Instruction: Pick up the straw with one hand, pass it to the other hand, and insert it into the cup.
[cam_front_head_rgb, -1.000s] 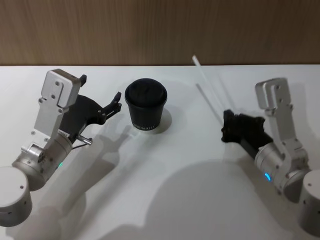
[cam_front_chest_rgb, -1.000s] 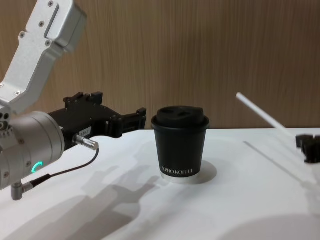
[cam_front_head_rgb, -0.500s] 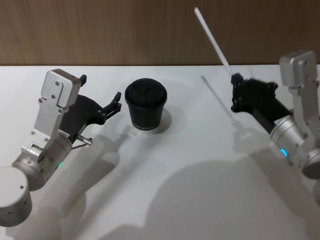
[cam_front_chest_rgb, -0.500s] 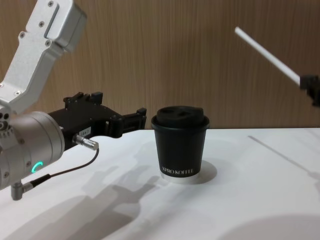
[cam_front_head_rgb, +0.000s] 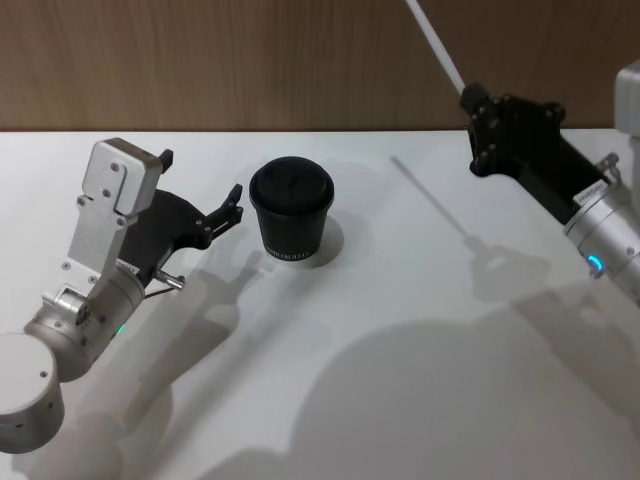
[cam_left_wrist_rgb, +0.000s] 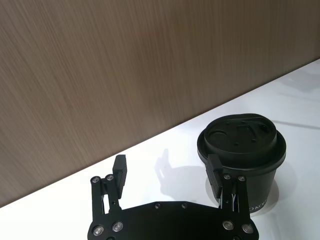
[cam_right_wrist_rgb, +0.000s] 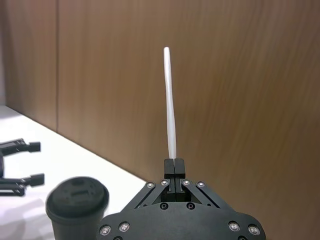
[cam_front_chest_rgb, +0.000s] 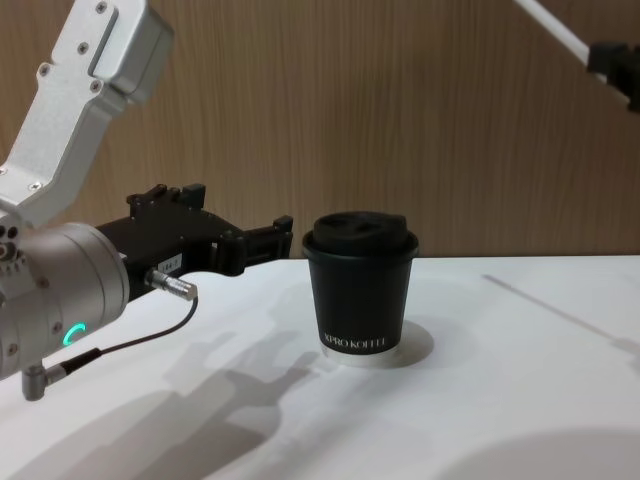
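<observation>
**White straw aloft, handover to come**

Head view: the right gripper (cam_front_head_rgb: 470, 100) clenches the straw (cam_front_head_rgb: 435, 45) by its lower end, at two o'clock from the cup (cam_front_head_rgb: 291, 215). The left gripper (cam_front_head_rgb: 202, 176) waits at nine o'clock with its jaws released.

Left wrist view: one spread finger sits just beside the cup.

Right wrist view: the straw stands straight out from the pinched tips.

Chest view: the straw is high at one o'clock, well apart from the cup.

For a clean pass, I judge the straw's free length should go between the left jaws. They should close before the right lets go.

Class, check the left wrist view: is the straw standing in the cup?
No: nothing stands in the cup, and the straw is clamped in the right gripper.
</observation>
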